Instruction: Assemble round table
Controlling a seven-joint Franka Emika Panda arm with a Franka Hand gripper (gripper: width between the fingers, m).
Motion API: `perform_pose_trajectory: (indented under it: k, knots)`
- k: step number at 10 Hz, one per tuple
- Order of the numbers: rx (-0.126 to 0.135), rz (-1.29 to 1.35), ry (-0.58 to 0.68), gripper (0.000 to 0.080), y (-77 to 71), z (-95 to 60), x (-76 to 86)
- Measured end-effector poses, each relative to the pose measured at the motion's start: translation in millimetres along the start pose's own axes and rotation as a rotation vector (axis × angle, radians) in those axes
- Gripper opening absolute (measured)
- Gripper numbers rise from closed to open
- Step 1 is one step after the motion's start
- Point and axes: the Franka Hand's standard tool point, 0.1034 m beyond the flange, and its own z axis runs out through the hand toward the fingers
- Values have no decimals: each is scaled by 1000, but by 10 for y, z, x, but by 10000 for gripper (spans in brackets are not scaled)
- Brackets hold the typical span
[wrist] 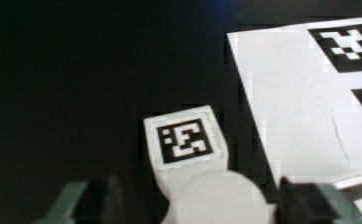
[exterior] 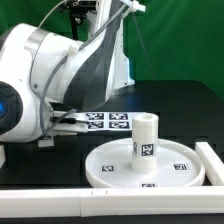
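Note:
The white round disc (exterior: 150, 165) lies flat at the front of the black table. The thick white post (exterior: 146, 135), with a black-white tag on its side, stands upright on the disc's centre hub. In the exterior view the arm's own body hides my gripper, well to the left of the disc. In the wrist view my gripper (wrist: 199, 203) is open. One finger (wrist: 80, 200) and the other (wrist: 320, 195) stand on either side of a small white part (wrist: 213, 190) with a rounded end and a square tag (wrist: 181, 140). Dark gaps show between the fingers and that part.
The marker board (exterior: 108, 121) lies behind the disc and shows in the wrist view (wrist: 302, 90) right beside the small white part. Long white border bars run along the front (exterior: 60, 205) and the exterior view's right (exterior: 212, 165). The robot's arm fills the exterior view's left.

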Motion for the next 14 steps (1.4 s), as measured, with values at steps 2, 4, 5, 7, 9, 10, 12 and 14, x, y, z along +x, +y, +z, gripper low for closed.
perform_pose_trajectory:
  k: [2,4,5,7,9,10,12,14]
  knots:
    - [0,0,-1,217,0,0,-2]
    - [0,0,0,217,0,0,-2]
    - [0,0,0,217,0,-4,-4]
    - [17,-32,77,217,-50,-248,-186]
    - [44,-47,159,219,-40,-562,-442]
    - [36,-76,250,219,25,-712,-448]
    - [39,-84,390,219,24,-696,-505]
    - [24,-81,531,219,15,-824,-457]
